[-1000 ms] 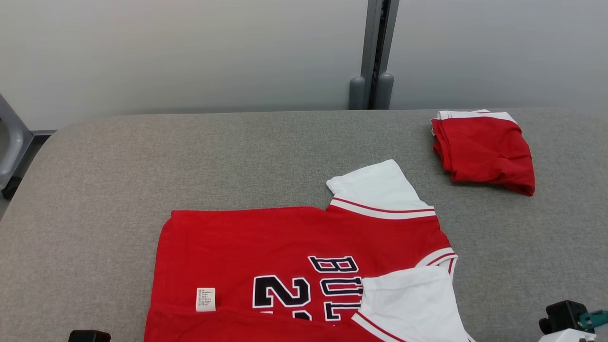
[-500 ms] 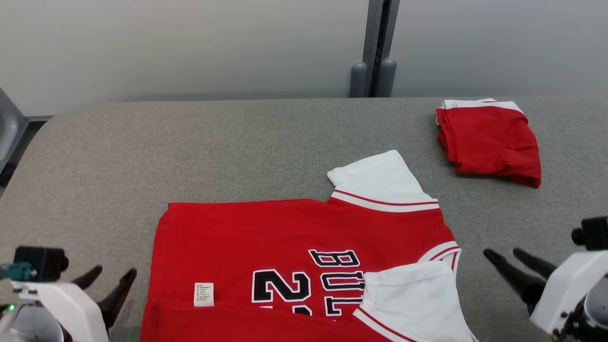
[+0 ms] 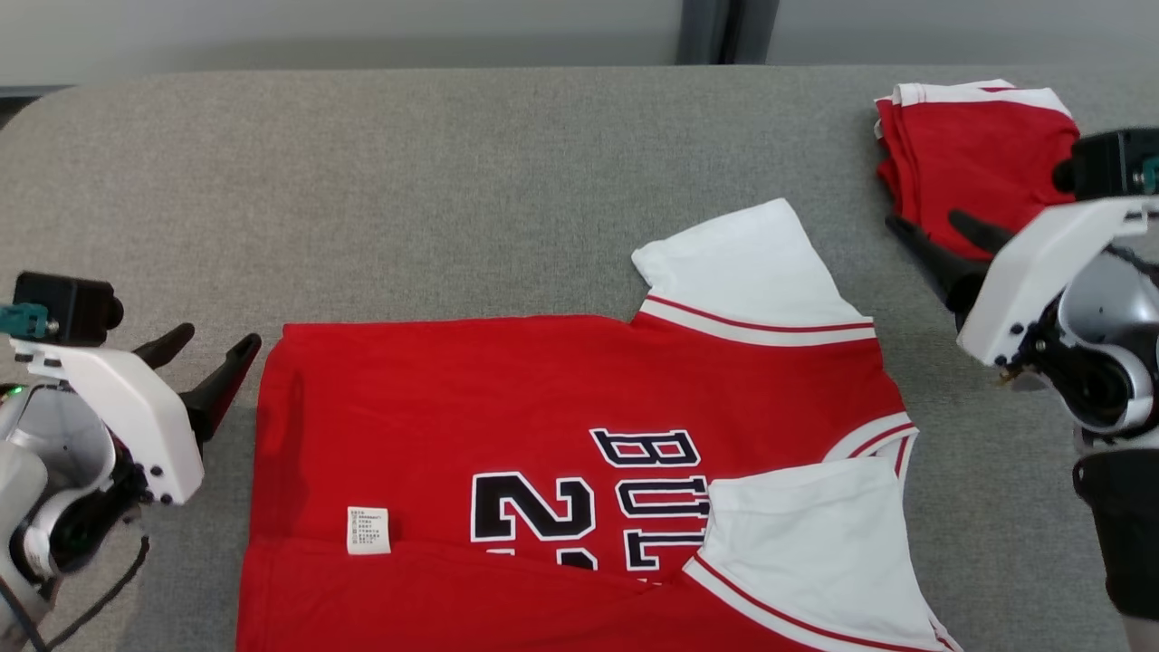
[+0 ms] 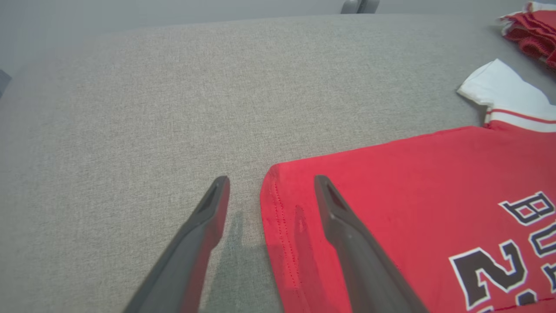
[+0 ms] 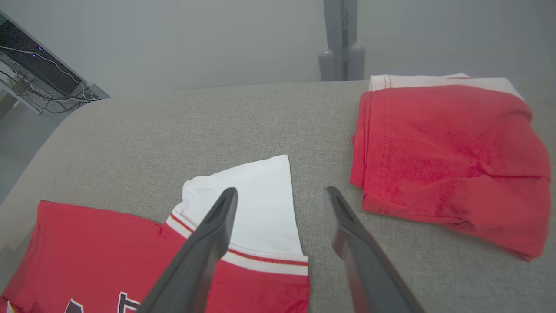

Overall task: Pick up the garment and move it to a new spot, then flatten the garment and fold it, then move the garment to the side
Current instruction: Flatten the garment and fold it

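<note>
**Head view.** The garment [image 3: 543, 407], a red jersey with white sleeves, lies spread on the grey desk [image 3: 453, 181], at the middle of its near side. Its long axis runs across the desk. The hem points to the robot's left and the neck and sleeves to its right, so the black lettering reads turned on its side. The far sleeve [image 3: 742, 263] sticks out away from the robot, and the near sleeve [image 3: 806, 534] is folded in over the chest. A white label [image 3: 368, 530] shows near the hem.

The left tool [image 3: 220, 337] is just beside the far hem corner with its fingers spread and nothing between them. The right tool [image 3: 924, 219] is also open and empty. It is past the far sleeve on the right, with its tips over the near edge of a folded red garment [image 3: 969, 145] at the far right of the desk.

**Left wrist view.** The left tool [image 4: 271, 178] straddles the hem edge of the garment [image 4: 412, 182]. One finger is over red cloth and the other over bare desk, with the hem corner just ahead between the tips. The fingers are above the cloth and do not touch it.

**Right wrist view.** The right tool [image 5: 281, 189] is wide open. One finger crosses the white far sleeve [image 5: 265, 217], and the other is over bare desk between that sleeve and the folded red garment [image 5: 447, 152].
</note>
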Tool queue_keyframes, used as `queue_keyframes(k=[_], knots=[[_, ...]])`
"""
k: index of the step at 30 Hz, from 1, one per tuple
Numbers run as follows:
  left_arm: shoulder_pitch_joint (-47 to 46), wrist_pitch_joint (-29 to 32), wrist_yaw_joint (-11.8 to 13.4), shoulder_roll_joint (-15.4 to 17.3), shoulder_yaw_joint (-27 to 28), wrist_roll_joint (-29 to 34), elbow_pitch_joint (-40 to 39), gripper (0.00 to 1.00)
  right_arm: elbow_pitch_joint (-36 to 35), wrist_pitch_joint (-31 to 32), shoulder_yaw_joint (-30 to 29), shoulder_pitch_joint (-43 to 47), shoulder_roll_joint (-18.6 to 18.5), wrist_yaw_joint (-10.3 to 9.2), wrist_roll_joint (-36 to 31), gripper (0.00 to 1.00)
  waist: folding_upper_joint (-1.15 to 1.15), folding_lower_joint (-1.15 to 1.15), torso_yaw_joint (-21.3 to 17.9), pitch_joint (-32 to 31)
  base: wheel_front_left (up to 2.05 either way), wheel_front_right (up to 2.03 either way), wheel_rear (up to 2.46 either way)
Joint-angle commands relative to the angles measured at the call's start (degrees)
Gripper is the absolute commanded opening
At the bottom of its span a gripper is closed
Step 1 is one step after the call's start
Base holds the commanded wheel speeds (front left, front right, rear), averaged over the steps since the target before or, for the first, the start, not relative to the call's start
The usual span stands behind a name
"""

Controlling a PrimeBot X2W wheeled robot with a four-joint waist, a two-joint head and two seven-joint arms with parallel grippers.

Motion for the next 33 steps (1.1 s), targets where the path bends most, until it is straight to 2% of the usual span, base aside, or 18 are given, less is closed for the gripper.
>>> queue_keyframes(k=[1,8,13,19,25,33], knots=[[-2.2,1.0,-1.3,-0.8,0.0,-0.5,1.6,1.00,1.9,-0.1,0.4,-2.5,-0.4,0.02,-0.5,1.00,0.00,0.00,0.9,2.4,0.00,0.00,0.00],[-11.3,6.7,-7.7,-4.5,-0.2,-2.9,12.0,1.00,14.2,0.0,4.8,-14.8,0.0,0.02,-2.5,1.00,0.00,0.00,2.1,6.4,0.00,0.00,0.00],[-15.3,9.1,-10.3,-6.2,-0.1,-5.0,16.6,1.00,22.2,-0.7,6.9,-20.1,1.2,0.02,-1.6,1.00,0.00,0.00,2.8,8.1,0.00,0.00,0.00],[-18.3,11.0,-11.2,-7.0,-0.8,-7.2,18.9,1.00,30.4,-2.0,8.2,-24.9,1.9,0.02,-0.7,1.00,0.00,0.00,3.1,10.1,0.00,0.00,0.00],[-20.7,16.6,-11.2,-6.5,-2.9,-10.7,19.3,1.00,37.7,-1.0,8.7,-29.6,3.3,0.02,-0.8,1.00,0.00,0.00,3.2,12.1,0.00,0.00,0.00],[-21.0,24.4,-11.3,-5.6,-5.9,-15.2,19.3,1.00,42.4,-1.0,10.9,-31.7,5.5,0.02,0.8,1.00,0.00,0.00,2.6,11.8,0.00,0.00,0.00]])
